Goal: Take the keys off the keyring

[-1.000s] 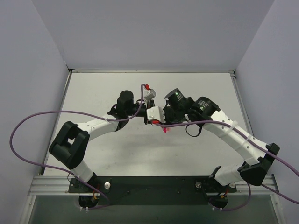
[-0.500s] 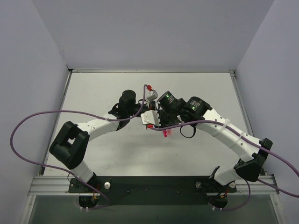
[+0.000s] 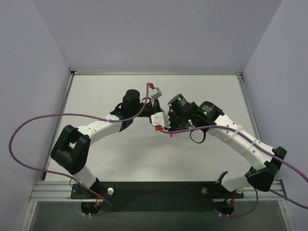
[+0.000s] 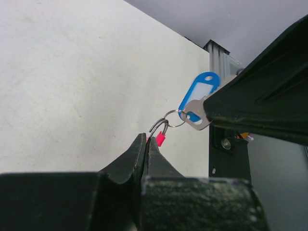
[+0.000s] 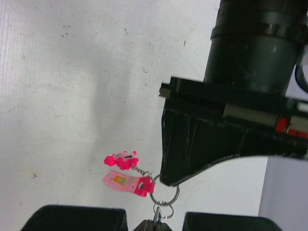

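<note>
Slippage is the risk — left hand pinches the keyring, right hand the blue key, both above the desk; a skewed pull could tear the keyring free and drop the pink tags.

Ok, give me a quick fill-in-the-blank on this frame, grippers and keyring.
1. The left gripper and right gripper both have their fingers ___.
2. In the left wrist view, the key beside the keyring has a ___ head.
3. In the right wrist view, the tags hanging off the keyring are ___.
Missing words: shut; blue; pink.
</note>
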{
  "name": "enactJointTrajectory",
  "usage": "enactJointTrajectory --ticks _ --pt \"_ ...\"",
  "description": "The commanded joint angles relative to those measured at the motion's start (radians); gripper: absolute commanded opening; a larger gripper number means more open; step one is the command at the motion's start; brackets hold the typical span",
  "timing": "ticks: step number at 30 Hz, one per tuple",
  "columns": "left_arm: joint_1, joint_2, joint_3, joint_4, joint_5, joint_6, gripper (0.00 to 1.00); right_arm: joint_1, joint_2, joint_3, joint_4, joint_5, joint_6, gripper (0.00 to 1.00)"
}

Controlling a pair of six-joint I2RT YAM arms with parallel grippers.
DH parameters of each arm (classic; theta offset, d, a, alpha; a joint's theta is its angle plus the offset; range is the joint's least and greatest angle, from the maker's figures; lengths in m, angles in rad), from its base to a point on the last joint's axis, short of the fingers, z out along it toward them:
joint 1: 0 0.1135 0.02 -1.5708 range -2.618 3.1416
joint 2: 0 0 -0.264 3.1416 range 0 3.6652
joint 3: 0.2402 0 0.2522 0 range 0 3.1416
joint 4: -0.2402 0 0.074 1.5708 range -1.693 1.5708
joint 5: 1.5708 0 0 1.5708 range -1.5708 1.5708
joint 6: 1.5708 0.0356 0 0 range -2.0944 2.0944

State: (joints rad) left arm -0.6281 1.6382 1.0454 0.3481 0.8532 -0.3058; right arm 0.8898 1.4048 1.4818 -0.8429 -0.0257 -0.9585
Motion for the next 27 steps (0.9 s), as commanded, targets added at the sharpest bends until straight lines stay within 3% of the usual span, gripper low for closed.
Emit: enactJointTrajectory --ticks 1,16,19,23,27 --pt "0.065 -0.023 -0.016 0.015 -0.126 -0.022 0.00 -0.040 -0.096 -0.046 0.013 -0.034 0.020 0.00" --pt "0.090 -0.043 -0.085 0.290 0.084 -0.151 0.00 -0.158 -0.106 -0.176 0.134 -0.190 0.079 0.00" --pt "0.088 -0.044 -0.107 0.385 0.155 -0.197 0.00 -0.202 -0.096 -0.154 0.165 -0.287 0.128 0.01" --pt "0.085 -0.054 -0.110 0.408 0.181 -0.204 0.00 -0.323 -0.067 -0.094 0.173 -0.550 0.251 0.16" --pt "0.080 -0.057 -0.107 0.399 0.181 -0.191 0.00 -0.408 -0.033 -0.063 0.176 -0.741 0.331 0.22"
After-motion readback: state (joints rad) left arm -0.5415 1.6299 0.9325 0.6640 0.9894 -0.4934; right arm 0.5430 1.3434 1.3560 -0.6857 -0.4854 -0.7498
